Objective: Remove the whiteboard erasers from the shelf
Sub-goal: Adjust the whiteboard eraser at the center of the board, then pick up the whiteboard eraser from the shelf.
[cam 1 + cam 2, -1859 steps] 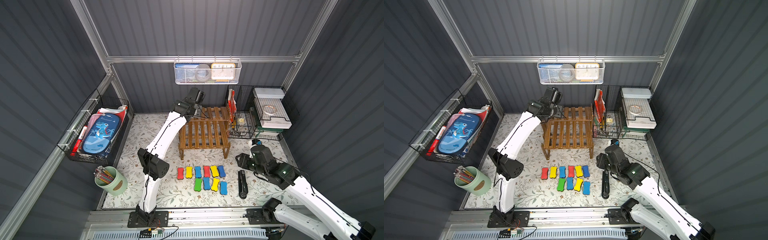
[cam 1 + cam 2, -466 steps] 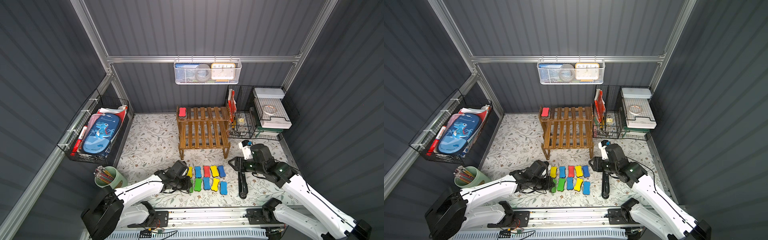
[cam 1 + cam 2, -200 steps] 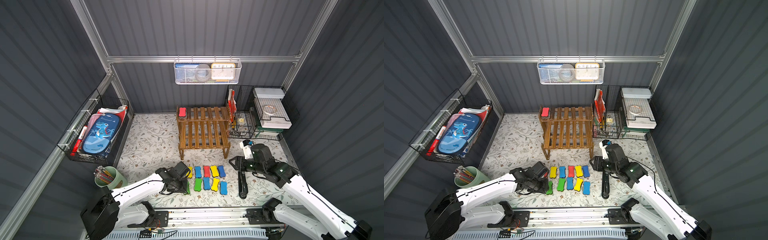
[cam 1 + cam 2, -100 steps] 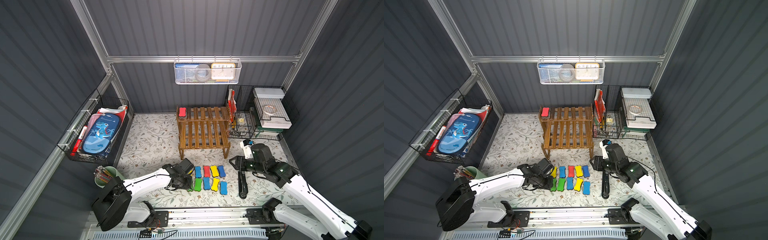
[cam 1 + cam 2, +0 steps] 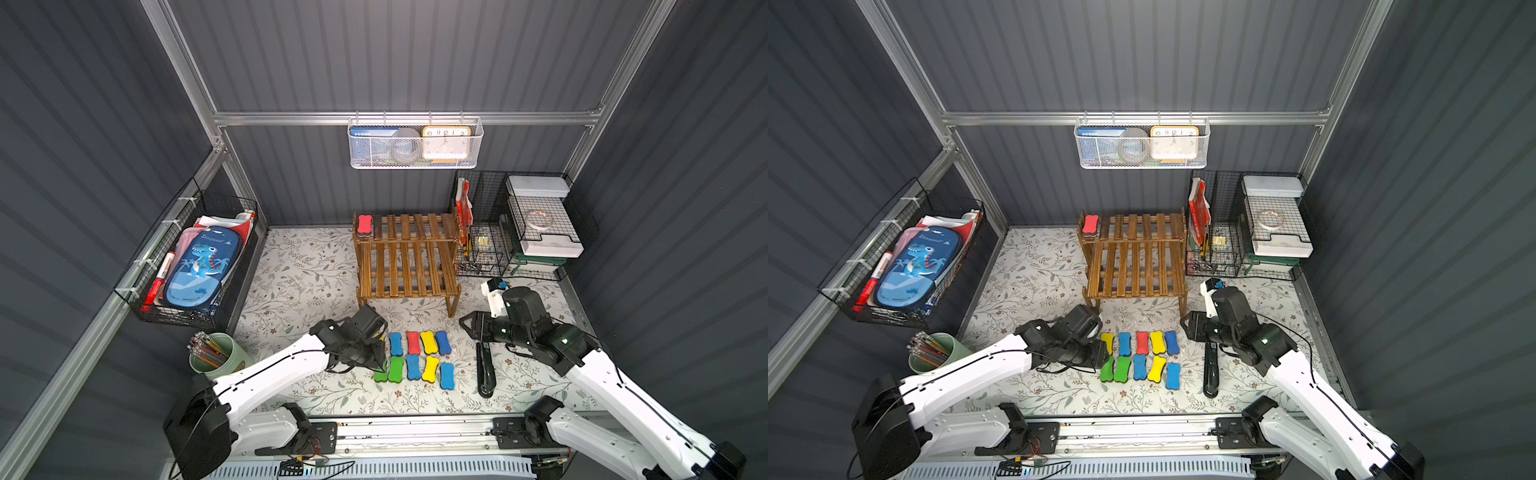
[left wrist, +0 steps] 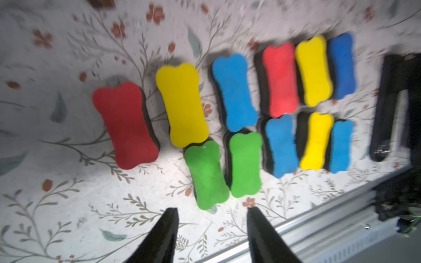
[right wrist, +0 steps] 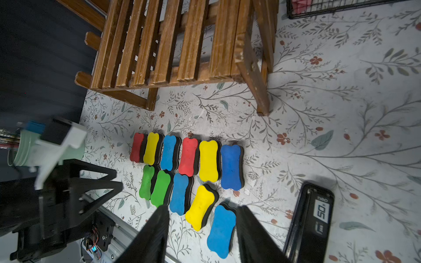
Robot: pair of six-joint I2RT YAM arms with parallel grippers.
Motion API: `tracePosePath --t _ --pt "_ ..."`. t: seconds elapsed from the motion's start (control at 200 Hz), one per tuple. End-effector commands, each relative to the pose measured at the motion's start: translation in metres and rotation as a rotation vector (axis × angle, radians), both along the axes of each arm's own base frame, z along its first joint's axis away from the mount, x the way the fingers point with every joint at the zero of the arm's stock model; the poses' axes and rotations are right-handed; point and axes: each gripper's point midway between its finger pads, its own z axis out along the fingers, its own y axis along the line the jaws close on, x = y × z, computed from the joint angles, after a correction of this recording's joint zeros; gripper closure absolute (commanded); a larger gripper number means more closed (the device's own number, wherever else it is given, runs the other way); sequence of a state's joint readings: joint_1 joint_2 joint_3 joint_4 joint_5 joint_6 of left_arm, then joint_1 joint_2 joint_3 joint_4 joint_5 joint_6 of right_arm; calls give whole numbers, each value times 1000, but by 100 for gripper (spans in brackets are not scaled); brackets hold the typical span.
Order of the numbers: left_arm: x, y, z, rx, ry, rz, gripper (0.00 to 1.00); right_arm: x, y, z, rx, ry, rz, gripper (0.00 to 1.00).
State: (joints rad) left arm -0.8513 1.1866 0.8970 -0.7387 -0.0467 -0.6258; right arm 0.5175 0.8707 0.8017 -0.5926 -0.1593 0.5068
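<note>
Left arm [image 5: 270, 374], right arm [image 5: 623, 397]: white link shells, black joint housings, thin black cables routed alongside. Black tapered fingers [image 6: 164, 236] noted on left gripper [image 6: 212, 209].

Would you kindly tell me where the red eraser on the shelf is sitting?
In both top views the red eraser lies on the shelf's upper tier, at its left end, beside the back wall.

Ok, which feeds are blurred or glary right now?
Left wrist view: motion-smeared, soft edges, a washed-out patch on the mat beside the green erasers. Right wrist view: crisp on the shelf, only the left arm blurred. Both top views: sharp, evenly lit.
</note>
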Motion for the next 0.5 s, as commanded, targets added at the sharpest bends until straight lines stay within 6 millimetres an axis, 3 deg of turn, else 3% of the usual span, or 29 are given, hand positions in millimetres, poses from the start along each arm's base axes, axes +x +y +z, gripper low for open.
tracePosePath --t 0.0,0.165,0.24,0.355,0.495 --pt "17 4 61 13 -109 22 35 3 -1 13 6 -32 -4 48" --pt "83 -10 166 97 -341 11 25 4 0 14 8 -32 -6 48" --pt "115 -13 202 116 -421 16 20 4 -1 16 8 -35 -9 48" --pt "161 -9 235 128 -498 53 25 3 -3 16 3 -35 -11 48" --pt "203 0 241 231 -542 97 29 2 -6 18 -6 -44 -14 48"
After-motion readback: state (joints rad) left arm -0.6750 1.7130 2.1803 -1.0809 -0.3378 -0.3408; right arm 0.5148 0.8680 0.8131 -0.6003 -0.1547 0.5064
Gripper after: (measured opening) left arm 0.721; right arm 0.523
